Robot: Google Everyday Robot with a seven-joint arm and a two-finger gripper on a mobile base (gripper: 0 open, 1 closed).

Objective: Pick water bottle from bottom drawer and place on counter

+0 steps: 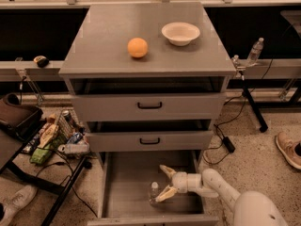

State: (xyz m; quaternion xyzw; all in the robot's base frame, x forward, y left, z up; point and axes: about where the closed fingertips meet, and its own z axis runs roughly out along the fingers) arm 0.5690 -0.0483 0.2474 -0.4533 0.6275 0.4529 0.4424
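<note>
The water bottle (154, 192) stands upright on the floor of the open bottom drawer (127, 187), clear with a white cap. My gripper (162, 183) reaches into the drawer from the right, its two pale fingers (167, 170) spread open, with the bottle just at the lower fingertip. The fingers are not closed on it. The grey counter (103, 41) on top of the cabinet holds an orange ball (137, 47) and a white bowl (180, 33).
Two upper drawers with black handles (149, 105) are slightly open above the bottom drawer. A cluttered stand with bags and cans (56, 135) is at the left. Another bottle (254, 52) stands on a ledge at the right. Someone's shoe (288, 149) is at the far right.
</note>
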